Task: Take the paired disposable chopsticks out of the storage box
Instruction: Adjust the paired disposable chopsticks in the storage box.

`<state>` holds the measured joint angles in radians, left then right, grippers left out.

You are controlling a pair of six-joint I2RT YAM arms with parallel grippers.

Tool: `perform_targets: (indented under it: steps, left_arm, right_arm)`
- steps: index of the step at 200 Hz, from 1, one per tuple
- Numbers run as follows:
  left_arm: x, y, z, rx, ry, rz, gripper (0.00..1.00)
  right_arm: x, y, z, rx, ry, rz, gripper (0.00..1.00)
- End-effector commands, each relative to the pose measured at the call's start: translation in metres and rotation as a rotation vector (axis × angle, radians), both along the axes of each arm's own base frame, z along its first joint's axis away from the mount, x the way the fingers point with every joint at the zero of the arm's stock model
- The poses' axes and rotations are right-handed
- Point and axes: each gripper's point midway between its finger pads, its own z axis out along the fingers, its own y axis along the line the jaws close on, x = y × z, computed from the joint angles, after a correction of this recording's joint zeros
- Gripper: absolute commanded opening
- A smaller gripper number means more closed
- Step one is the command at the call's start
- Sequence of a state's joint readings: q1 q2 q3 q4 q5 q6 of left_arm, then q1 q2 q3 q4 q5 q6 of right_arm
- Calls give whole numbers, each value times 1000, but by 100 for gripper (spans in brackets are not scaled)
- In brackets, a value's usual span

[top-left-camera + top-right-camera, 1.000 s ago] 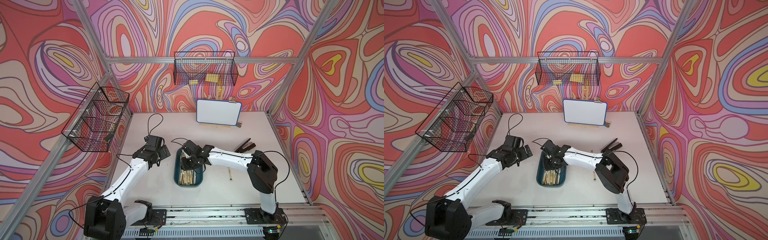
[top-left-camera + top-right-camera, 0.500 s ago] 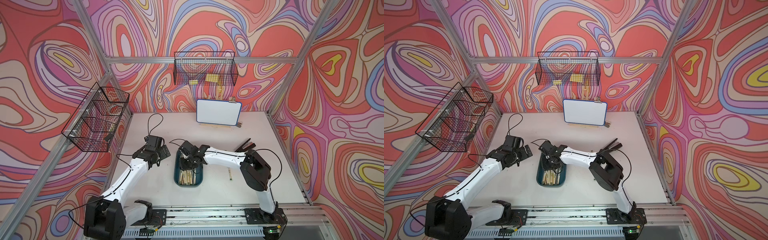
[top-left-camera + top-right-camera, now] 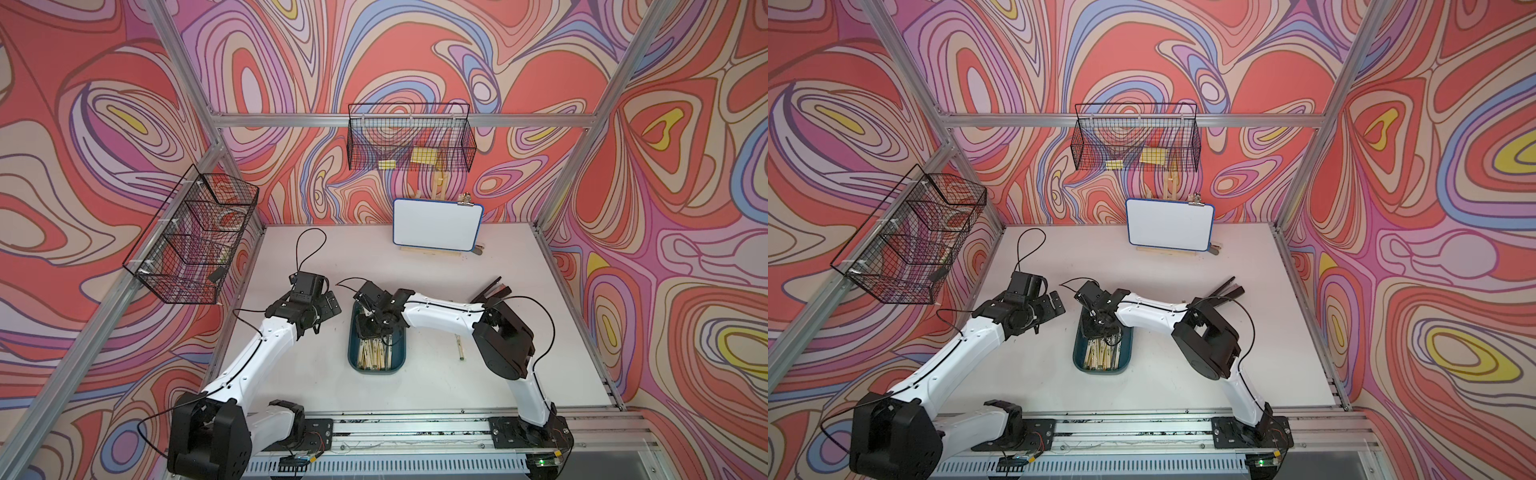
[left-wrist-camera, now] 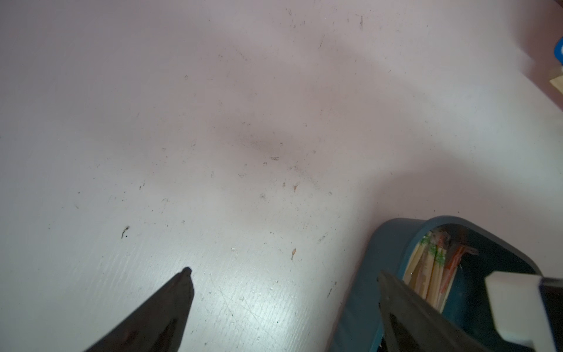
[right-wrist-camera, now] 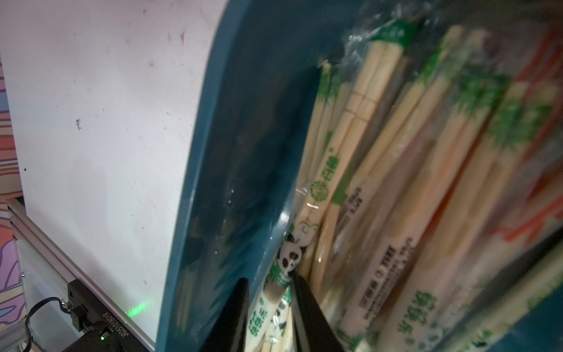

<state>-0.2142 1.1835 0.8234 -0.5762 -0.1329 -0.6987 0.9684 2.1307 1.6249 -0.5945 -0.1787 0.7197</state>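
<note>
Now the right tool (image 5: 270, 285), shifted sideways within the storage box (image 5: 237, 137), is part open over a panda-printed chopstick pair (image 5: 289, 259), ready for gripping; the left tool (image 4: 285, 271) is held wide.

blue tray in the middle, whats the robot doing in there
The right hand is down inside the blue tray, part open around one panda-print pair from the pile of sleeved chopsticks. That pair is not yet lifted out. The left hand is open and empty, hovering over bare table just beside the tray.
</note>
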Motion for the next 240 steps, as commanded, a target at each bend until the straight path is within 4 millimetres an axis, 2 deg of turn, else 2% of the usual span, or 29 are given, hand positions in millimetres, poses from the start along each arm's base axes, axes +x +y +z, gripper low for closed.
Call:
perform_targets:
  steps: [1, 64, 87, 113, 139, 198, 240]
  left_arm:
    - [-3, 3, 0, 2, -6, -4, 100]
    - [-4, 2, -2, -1, -5, -4, 100]
    - [-4, 1, -1, -6, -5, -6, 100]
    - [-3, 1, -2, -8, -6, -7, 100]
    - [-4, 0, -3, -15, -1, -10, 100]
    - [-4, -1, -5, -17, 1, -11, 100]
    - [-4, -1, -6, -20, 3, -12, 100]
  right_arm:
    - [2, 0, -13, -37, 4, -7, 29]
    - [4, 1, -18, -50, 8, -10, 28]
    - [4, 1, -4, -33, -15, -7, 28]
    - [6, -10, 18, -30, -66, -23, 29]
    - [4, -23, 28, -59, -91, -24, 29]
    - [0, -43, 18, -126, -93, -37, 29]
    - [-2, -47, 7, -157, -84, -34, 28]
